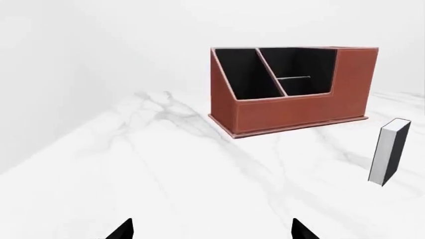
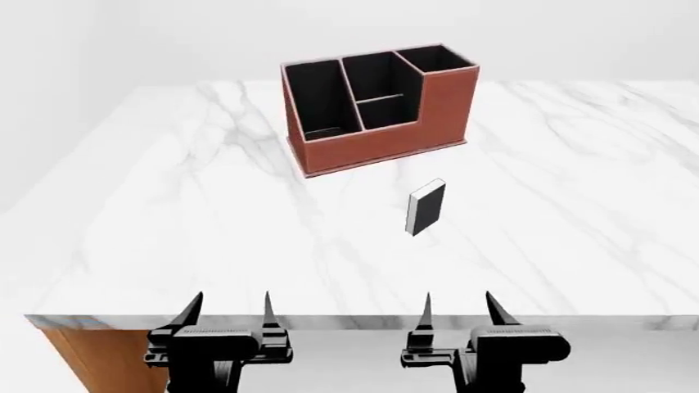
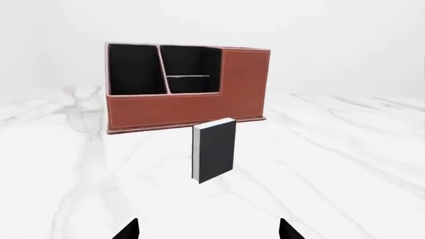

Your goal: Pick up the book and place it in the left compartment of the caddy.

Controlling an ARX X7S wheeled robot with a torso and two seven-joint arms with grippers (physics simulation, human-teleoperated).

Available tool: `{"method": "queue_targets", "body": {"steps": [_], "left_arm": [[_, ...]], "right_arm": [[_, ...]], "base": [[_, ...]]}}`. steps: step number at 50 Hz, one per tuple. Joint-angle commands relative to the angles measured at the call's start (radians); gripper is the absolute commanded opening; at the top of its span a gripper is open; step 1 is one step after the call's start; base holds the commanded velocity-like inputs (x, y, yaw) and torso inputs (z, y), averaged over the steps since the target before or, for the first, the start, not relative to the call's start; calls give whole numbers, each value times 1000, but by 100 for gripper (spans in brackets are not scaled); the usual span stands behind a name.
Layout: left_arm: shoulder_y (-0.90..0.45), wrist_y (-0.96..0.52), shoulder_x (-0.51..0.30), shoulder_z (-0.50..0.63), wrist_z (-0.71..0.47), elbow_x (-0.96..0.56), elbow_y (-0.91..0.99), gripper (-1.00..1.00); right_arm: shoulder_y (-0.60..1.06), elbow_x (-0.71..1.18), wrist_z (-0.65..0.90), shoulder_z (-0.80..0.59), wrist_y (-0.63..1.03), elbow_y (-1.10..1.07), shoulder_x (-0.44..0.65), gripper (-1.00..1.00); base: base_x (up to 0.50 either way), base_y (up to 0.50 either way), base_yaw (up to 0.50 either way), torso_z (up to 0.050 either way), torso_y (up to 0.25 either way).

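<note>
The left gripper (image 2: 232, 315) hangs at the near edge of the white marbled surface (image 2: 164, 213), toward its left corner, with its fingers (image 2: 191, 309) spread apart and nothing between them. In the left wrist view only the two dark finger tips show at the frame edge, again with a wide gap.

Further in, toward the far edge of the surface, stands the caddy (image 2: 377, 143) — reddish-brown outside, black inside, slightly turned so its stepped front wall faces the near edge at an angle. The left compartment (image 2: 319, 102) is the long narrow slot on its left side; next to it comes the slot crossed by a low bar, then the small tall-walled one at the right.

The book (image 2: 425, 208) stands upright on the surface, apart from the caddy and nearer the near edge than it — black cover, white page edges toward the left. It touches neither gripper.

The right gripper (image 2: 457, 313) sits at the near edge, right of the left one and roughly in line with the book; its fingers (image 2: 500, 309) are parted and hold nothing.
</note>
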Motion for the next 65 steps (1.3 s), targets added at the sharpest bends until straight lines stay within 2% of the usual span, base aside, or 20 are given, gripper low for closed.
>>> {"method": "queue_targets", "body": {"steps": [1,4,5,7,8,9,10,11,12,13,14,16,20,22,25,27,37,39,40,65], "left_arm": [[-4,-16,-7,14,-16,-13,2,100],[-18,-188,-12,8,-34,-41,98,100],[-24,-275,-24,4,-24,-81,195,100],[-72,-455,-48,19,-90,-19,371,100],[-136,-605,-53,-19,-90,-85,521,100],[-211,-755,-75,-12,-116,-75,609,100],[-270,-859,-90,6,-148,-43,650,100],[-338,-942,-88,-27,-127,-89,717,100],[-400,-1061,-81,-50,-127,-119,747,100],[-453,-1131,-89,-47,-141,-115,767,100],[-542,-1217,-85,-81,-129,-144,810,100],[-602,-1274,-105,-64,-149,-131,829,100],[-596,-1268,-110,-80,-140,-138,825,100],[-570,-1236,-114,-75,-143,-131,814,100],[-561,-1227,-117,-70,-145,-129,810,100],[-563,-1224,-117,-73,-144,-131,803,100],[-568,-1205,-120,-66,-145,-133,780,100],[-564,-1199,-121,-65,-145,-132,776,100],[-561,-1194,-126,-60,-147,-129,776,100],[-528,-1132,-140,-51,-159,-122,748,100]], "right_arm": [[4,0,29,-9,39,-12,13,100],[28,96,14,10,283,-174,19,100],[38,72,21,-16,365,-275,39,100],[129,85,78,-4,612,-439,36,100],[207,148,42,-8,762,-589,59,100],[311,93,92,-74,912,-687,89,100],[358,124,80,-47,1049,-743,70,100],[441,205,46,32,1185,-814,28,100],[519,213,59,25,1309,-845,29,100],[577,211,73,15,1354,-874,30,100],[707,247,53,66,1504,-910,-10,100],[792,257,54,71,1568,-922,-18,100],[830,309,92,88,1593,-901,-19,100],[812,398,84,184,1596,-883,-54,100],[807,370,203,89,1535,-881,17,100],[800,404,165,130,1546,-865,-4,100],[800,404,192,102,1526,-852,17,100],[812,442,168,147,1586,-837,-11,100],[800,452,153,174,1551,-844,-20,100],[785,483,194,138,1518,-819,12,100]], "base": [[0,0,0,0,0],[0,0,0,0,0],[0,0,0,0,0],[0,0,0,0,0],[0,0,0,0,0],[0,0,0,0,0],[0,0,0,0,0],[0,0,0,0,0],[0,0,0,0,0],[0,0,0,0,0],[0,0,0,0,0],[0,0,0,0,0],[0,0,0,0,0],[0,0,0,0,0],[0,167,0,0,0],[0,500,0,0,0],[0,147,0,0,0],[0,0,0,0,0],[98,0,0,0,0],[500,0,0,0,1]]}}
